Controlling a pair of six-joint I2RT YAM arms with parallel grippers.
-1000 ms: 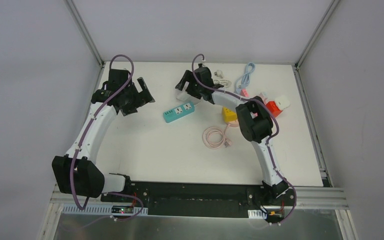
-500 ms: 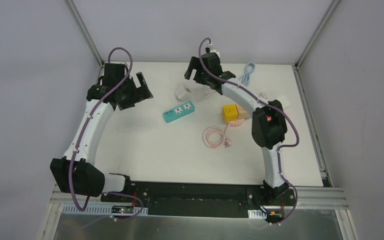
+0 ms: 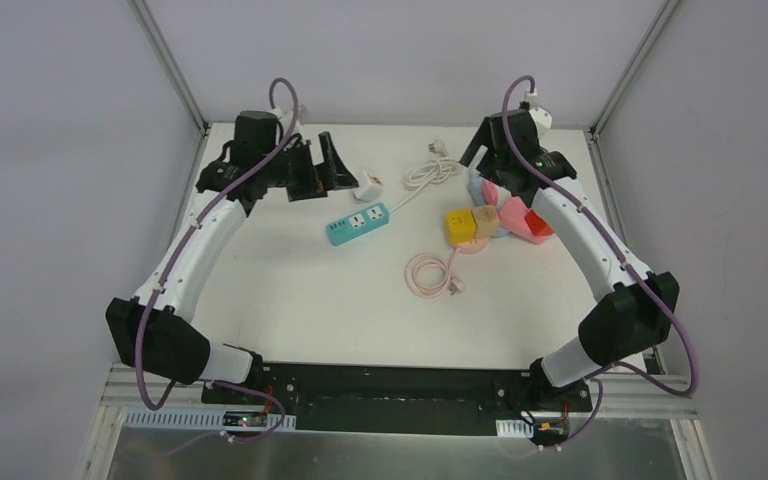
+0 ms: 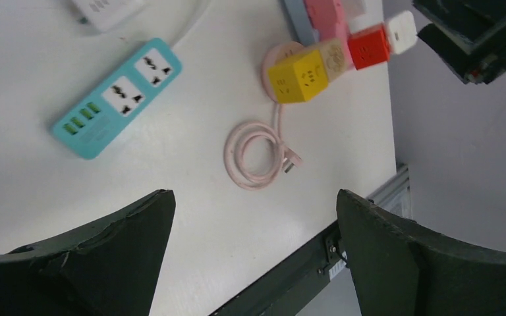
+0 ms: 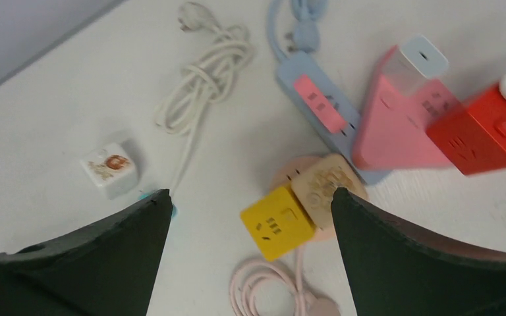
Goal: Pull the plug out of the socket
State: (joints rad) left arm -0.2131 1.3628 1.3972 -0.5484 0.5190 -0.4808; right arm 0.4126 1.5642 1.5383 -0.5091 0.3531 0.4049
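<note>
The teal power strip, the socket [image 3: 357,222] [image 4: 115,99], lies at the table's middle back, its outlets empty. A white cube plug [image 3: 368,185] [image 5: 109,170] with a printed face lies loose just behind it, apart from it. My left gripper [image 3: 322,165] [image 4: 253,194] hovers open to the left of the cube, holding nothing. Over at the back right, my right gripper [image 3: 488,160] [image 5: 250,191] hangs open and empty above a cluster of other sockets.
A white cord [image 3: 430,172] [image 5: 201,82] runs back from the teal strip. Right of centre sit a yellow cube [image 3: 460,225] joined to a beige cube [image 3: 486,221], a pink coiled cable [image 3: 432,273], a blue strip [image 5: 316,99], a pink block [image 3: 513,213] and a red cube [image 5: 484,131].
My right arm has swung from beside the white cube to the back right, its jaws open. The left gripper has moved right, toward the cube. The cube stays on the table.
</note>
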